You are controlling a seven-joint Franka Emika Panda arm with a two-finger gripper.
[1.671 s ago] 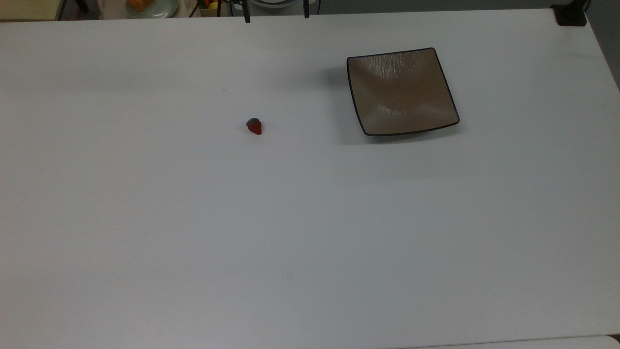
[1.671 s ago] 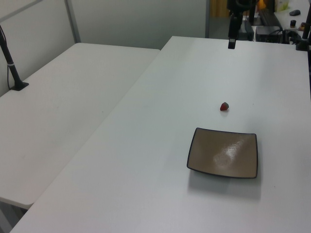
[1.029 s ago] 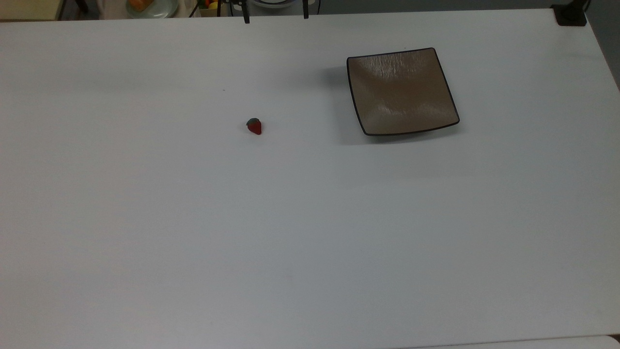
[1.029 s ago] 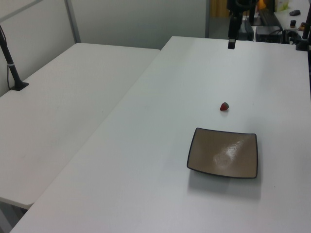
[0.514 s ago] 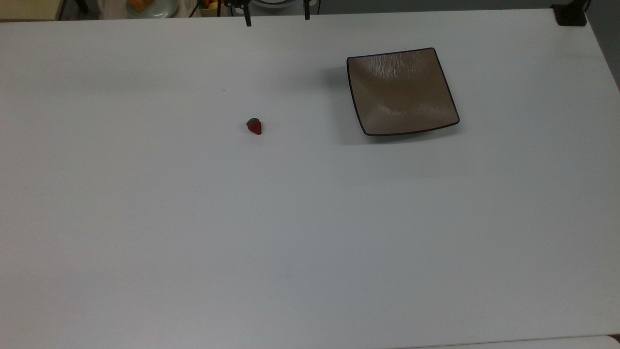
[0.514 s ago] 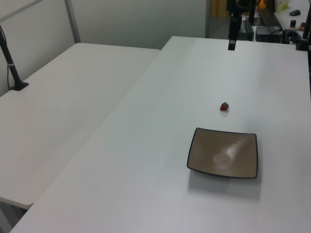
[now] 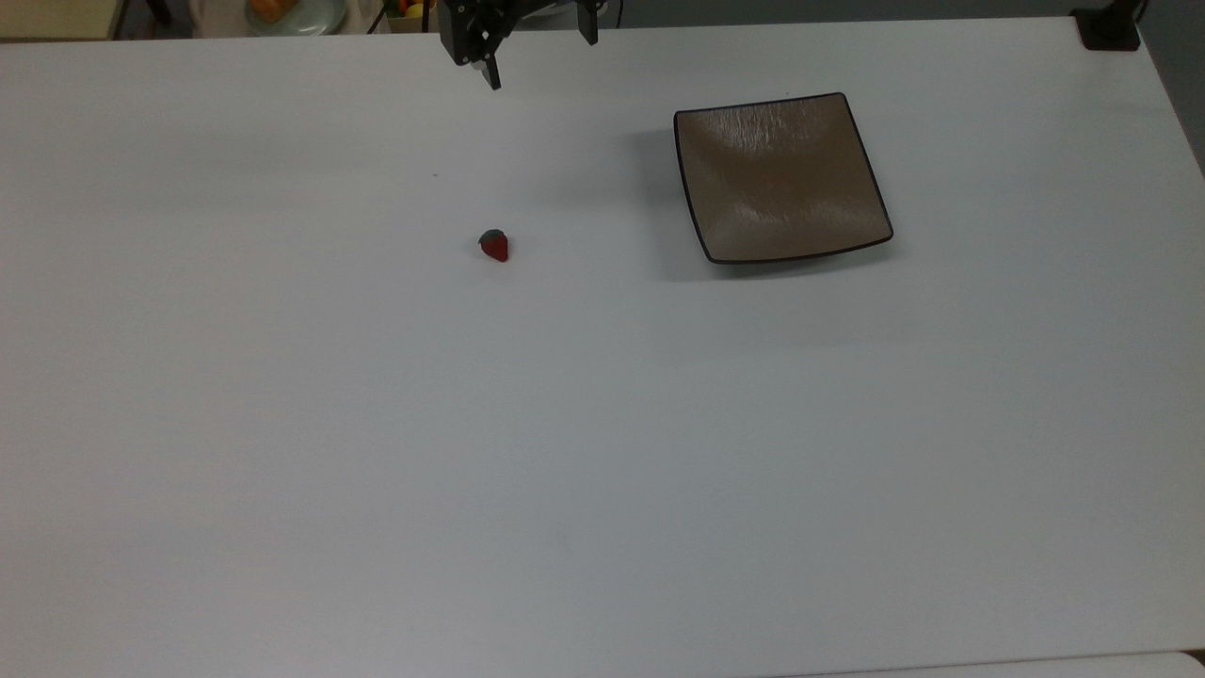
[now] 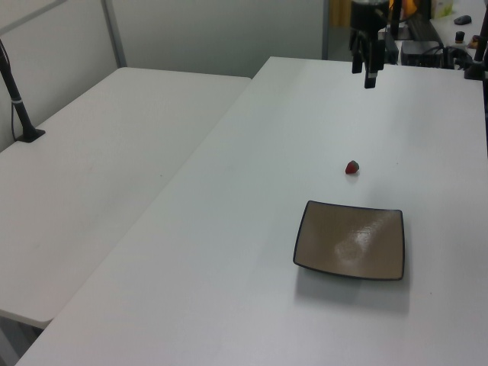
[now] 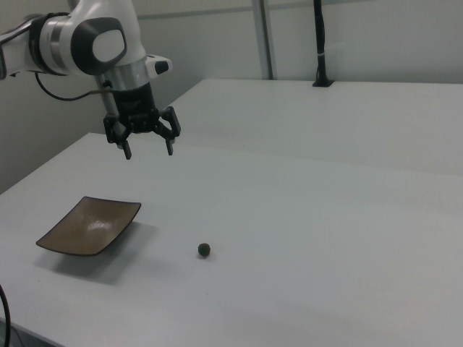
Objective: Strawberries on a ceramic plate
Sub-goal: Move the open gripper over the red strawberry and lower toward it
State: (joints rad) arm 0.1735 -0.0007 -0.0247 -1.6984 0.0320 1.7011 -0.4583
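The strawberry [image 7: 493, 246] lies on the white table [image 7: 377, 452], well apart from the gripper [image 9: 149, 149], which hangs spread and empty at the top view's 12 o'clock. The ceramic plate [image 7: 779, 179] sits at the strawberry's 2 o'clock.

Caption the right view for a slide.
Open tool above the white table, strawberry apart from the ceramic plate.

My black two-finger gripper [image 9: 149, 150] hangs from my white arm with grey joints [image 9: 94, 40]. The tiny strawberry [image 7: 493, 246] is red with a dark green leafy cap. The square glossy ceramic plate [image 7: 781, 179] is brown-taupe with a thin dark rim and pale sheen. The tabletop [image 7: 471, 452] is plain white.
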